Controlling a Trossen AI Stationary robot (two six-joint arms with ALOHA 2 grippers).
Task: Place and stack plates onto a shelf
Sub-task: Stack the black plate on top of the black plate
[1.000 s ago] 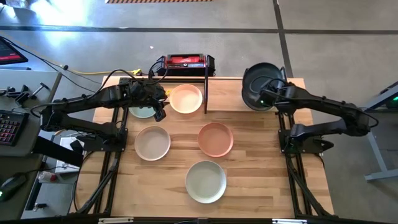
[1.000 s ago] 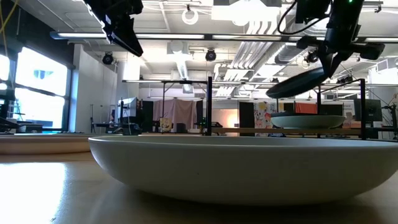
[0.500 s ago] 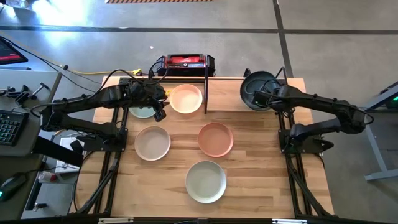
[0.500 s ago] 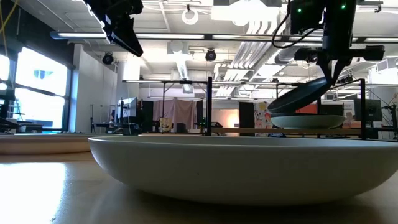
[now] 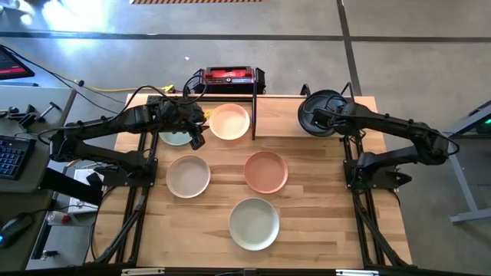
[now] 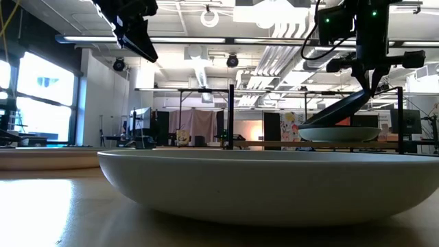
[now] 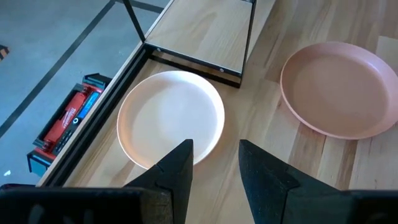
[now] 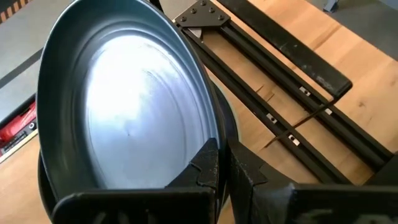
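Observation:
My right gripper (image 8: 224,163) is shut on a black plate (image 5: 322,112) over the right bay of the shelf (image 5: 254,107), above another plate (image 6: 339,134) that lies there. My left gripper (image 7: 214,165) hangs open above the table's far left. It is near a cream plate (image 7: 171,118) and a pale green plate (image 5: 173,138) that my left arm partly hides. A beige plate (image 5: 188,175), a terracotta plate (image 5: 266,170) and an off-white plate (image 5: 254,223) lie flat on the table. My right gripper pinches the black plate's rim (image 8: 210,134) on its right-hand side, one finger on the inner face and one on the outer. The fingers (image 6: 370,75) come from above. The plate hangs tilted, and its low left edge (image 6: 310,122) seems to rest on the plate beneath.
A red-and-black box (image 5: 229,76) sits beyond the table's far edge. The shelf's black divider (image 7: 249,37) stands between the cream plate and the right bay. The black frame rails (image 8: 292,74) of my right arm's mount run along the table's right side.
My right gripper has moved down and a little toward the table's left, still shut on the black plate. The plate stayed tilted and sank until its low edge reached the plate on the shelf.

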